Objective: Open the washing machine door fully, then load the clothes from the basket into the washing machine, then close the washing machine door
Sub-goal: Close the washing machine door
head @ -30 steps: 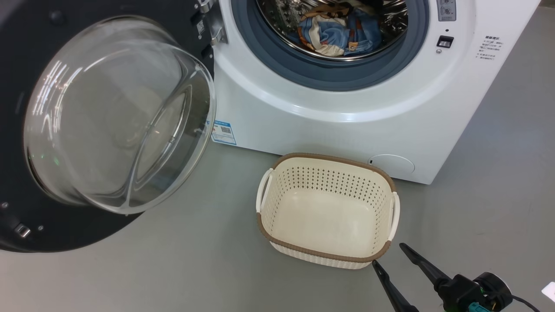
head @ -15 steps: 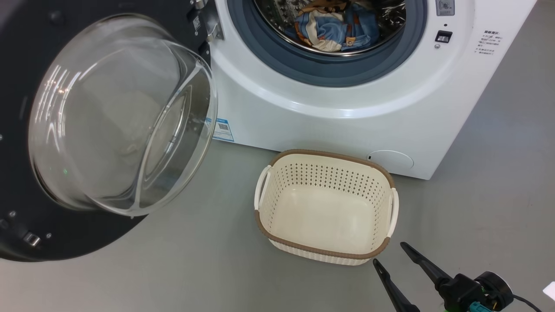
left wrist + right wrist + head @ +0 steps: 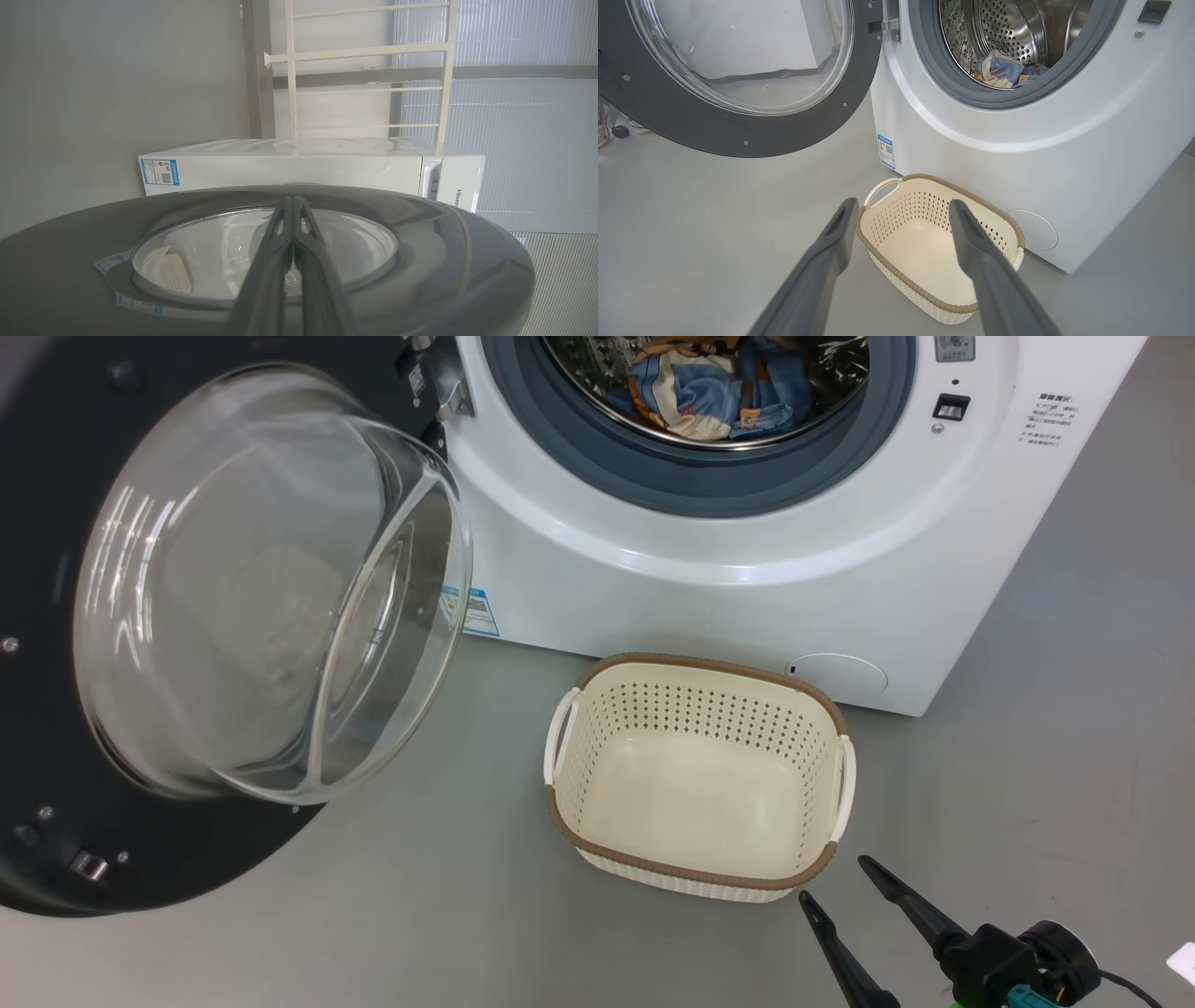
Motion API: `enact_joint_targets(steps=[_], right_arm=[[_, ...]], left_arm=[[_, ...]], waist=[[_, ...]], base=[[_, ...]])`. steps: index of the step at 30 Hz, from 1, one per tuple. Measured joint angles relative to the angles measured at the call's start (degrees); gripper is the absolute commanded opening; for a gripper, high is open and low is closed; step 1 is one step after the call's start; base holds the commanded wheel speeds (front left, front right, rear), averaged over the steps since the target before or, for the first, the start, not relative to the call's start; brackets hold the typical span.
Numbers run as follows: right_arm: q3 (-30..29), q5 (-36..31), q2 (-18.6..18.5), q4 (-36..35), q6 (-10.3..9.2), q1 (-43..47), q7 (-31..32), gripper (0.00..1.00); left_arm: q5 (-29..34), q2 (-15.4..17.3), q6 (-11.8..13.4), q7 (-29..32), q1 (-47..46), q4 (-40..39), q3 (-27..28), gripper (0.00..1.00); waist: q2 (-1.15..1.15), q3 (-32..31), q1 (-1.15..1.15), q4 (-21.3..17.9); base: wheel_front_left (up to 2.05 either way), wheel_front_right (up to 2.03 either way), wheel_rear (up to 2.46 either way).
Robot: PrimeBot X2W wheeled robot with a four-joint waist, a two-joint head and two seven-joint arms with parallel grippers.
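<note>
Washing machine door [image 3: 233, 616] stands swung out to the left of the washing machine [image 3: 747, 607], glass bowl bulging toward the room. The clothes [image 3: 709, 387] lie down in the drum [image 3: 1017, 28] and the basket [image 3: 695, 667] sits bare on the floor [image 3: 448, 915] just in front of the machine. To my eye, closing the door is the step in hand.

In the left wrist view the left jaws are pressed tight together, holding nothing, and lie across the door's glossy outer face. I can't tell whether they bear on it. The right jaws are spread wide and empty, low beside the basket's near corner.

To do it well, I'd push with those closed tips out toward the edge far from the hinge [image 3: 448, 392], where the door turns easiest. Keep the swing slow and even so the tips don't skate on the slick rim. The cloth looks clear of the grey seal [image 3: 691, 490], so nothing should get pinched. The right arm should stay low and out of the door's path. The push probably needs to be firm right through to the catch [image 3: 950, 406].
</note>
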Motion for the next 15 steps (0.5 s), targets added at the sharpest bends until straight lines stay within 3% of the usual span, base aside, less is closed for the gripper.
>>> enact_joint_targets(steps=[11,15], right_arm=[[-0.3,0.0,1.5,0.1,0.0,-0.1,0.0,1.0],[-0.5,0.0,1.9,0.2,0.0,-0.1,0.0,1.0]], left_arm=[[0.0,-0.8,0.1,3.0,1.7,-3.3,-1.1,0.0],[0.0,-1.0,1.3,4.9,2.4,-5.6,-1.9,0.0]], waist=[[0.0,-0.7,0.0,-0.1],[0.0,-1.0,0.0,-0.1]], base=[[0.0,0.0,0.0],[0.0,0.0,0.0]])
